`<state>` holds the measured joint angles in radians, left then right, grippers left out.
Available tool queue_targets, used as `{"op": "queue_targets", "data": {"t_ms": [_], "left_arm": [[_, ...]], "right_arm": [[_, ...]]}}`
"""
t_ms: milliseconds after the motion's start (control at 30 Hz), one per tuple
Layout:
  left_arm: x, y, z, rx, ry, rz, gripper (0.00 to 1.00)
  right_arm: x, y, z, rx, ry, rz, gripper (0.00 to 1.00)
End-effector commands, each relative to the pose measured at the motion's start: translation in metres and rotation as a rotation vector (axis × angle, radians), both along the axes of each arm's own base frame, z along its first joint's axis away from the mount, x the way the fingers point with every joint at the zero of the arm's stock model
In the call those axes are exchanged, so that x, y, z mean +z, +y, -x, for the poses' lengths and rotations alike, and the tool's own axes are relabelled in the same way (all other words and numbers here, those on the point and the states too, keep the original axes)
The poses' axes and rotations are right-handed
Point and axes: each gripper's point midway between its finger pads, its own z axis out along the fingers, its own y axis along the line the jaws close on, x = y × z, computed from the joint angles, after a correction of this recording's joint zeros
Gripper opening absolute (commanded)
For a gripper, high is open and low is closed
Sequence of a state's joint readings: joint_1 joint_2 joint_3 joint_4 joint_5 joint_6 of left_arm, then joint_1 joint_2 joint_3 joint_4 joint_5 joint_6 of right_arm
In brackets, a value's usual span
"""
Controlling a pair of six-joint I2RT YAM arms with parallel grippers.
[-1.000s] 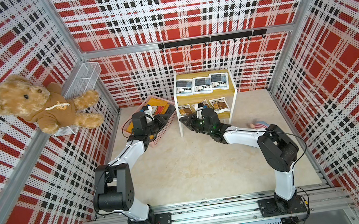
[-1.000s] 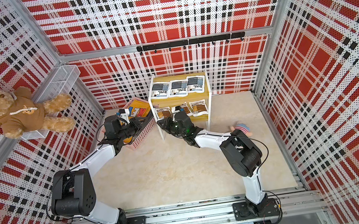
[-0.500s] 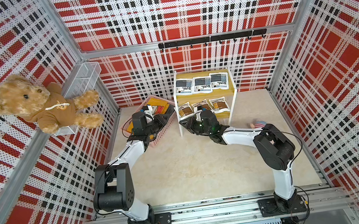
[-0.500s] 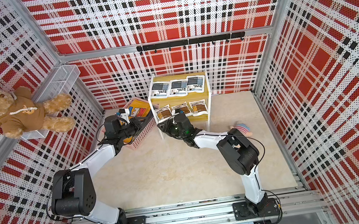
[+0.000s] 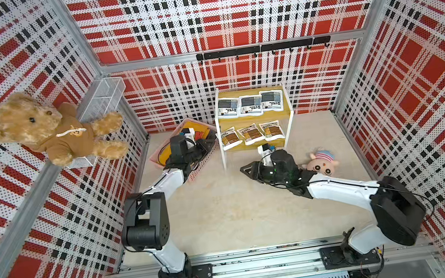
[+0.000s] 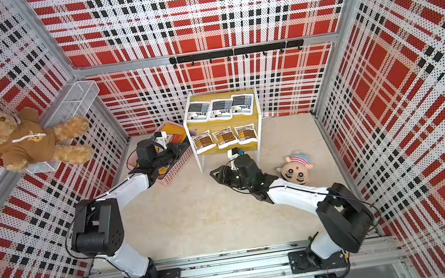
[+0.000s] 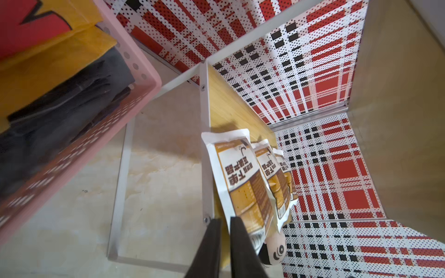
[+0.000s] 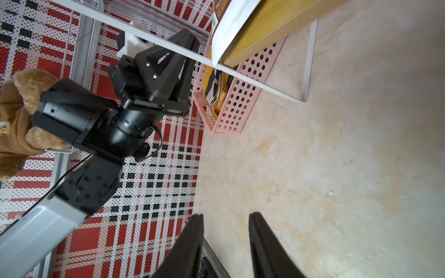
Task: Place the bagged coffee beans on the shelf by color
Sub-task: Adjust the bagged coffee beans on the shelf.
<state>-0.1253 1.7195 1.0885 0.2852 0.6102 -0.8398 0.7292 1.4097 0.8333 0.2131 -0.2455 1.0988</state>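
The shelf (image 5: 253,118) stands against the back wall. Its upper board carries three grey-blue bagged coffee beans (image 5: 251,105) side by side. Three brown ones (image 5: 250,133) lie in a row on the lower board, also seen in the left wrist view (image 7: 243,178). My right gripper (image 5: 245,169) hovers over the floor in front of the shelf, apart from it, open and empty (image 8: 226,216). Over the pink basket (image 5: 156,157), my left gripper (image 5: 207,144) points toward the shelf's left leg. It is shut on nothing (image 7: 225,219).
The pink basket (image 7: 142,86), left of the shelf, holds a yellow garment and dark items. A plush doll head (image 5: 322,161) lies on the floor beside my right arm. A teddy bear (image 5: 50,130) and a white wire basket (image 5: 102,100) hang on the left wall.
My right gripper has opened and drawn back from the lower board toward the front, leaving three brown bags there. My left gripper's jaws have come together.
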Motion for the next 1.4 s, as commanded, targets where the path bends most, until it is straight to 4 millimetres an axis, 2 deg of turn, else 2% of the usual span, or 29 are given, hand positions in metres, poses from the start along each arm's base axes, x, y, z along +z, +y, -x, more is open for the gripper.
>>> {"op": "queue_targets", "data": {"t_ms": [0,133,300,667,867,1100,1233,1367], "left_arm": [[0.011,-0.010,-0.012,-0.027,-0.046,0.020,0.07],[0.007,-0.018,-0.022,-0.037,-0.040,0.026,0.07],[0.000,-0.026,-0.031,-0.051,-0.029,0.030,0.07],[-0.008,-0.029,-0.050,-0.066,-0.015,0.030,0.07],[-0.005,-0.032,-0.051,-0.075,-0.023,0.037,0.07],[0.012,-0.026,-0.034,-0.061,-0.053,0.047,0.10],[0.036,-0.013,-0.025,-0.034,-0.094,0.055,0.19],[0.059,0.003,-0.015,-0.007,-0.130,0.067,0.21]], "right_arm": [[-0.012,-0.031,0.017,-0.029,-0.005,0.131,0.38],[-0.007,-0.052,0.030,-0.064,-0.019,0.155,0.38],[-0.006,-0.069,0.032,-0.107,-0.013,0.144,0.37],[-0.005,-0.074,0.030,-0.122,-0.020,0.150,0.37],[-0.008,-0.078,0.029,-0.135,-0.020,0.161,0.37],[-0.001,-0.082,0.024,-0.156,-0.051,0.173,0.37],[0.003,-0.086,0.021,-0.169,-0.062,0.172,0.37],[0.010,-0.095,0.020,-0.188,-0.077,0.174,0.37]]}}
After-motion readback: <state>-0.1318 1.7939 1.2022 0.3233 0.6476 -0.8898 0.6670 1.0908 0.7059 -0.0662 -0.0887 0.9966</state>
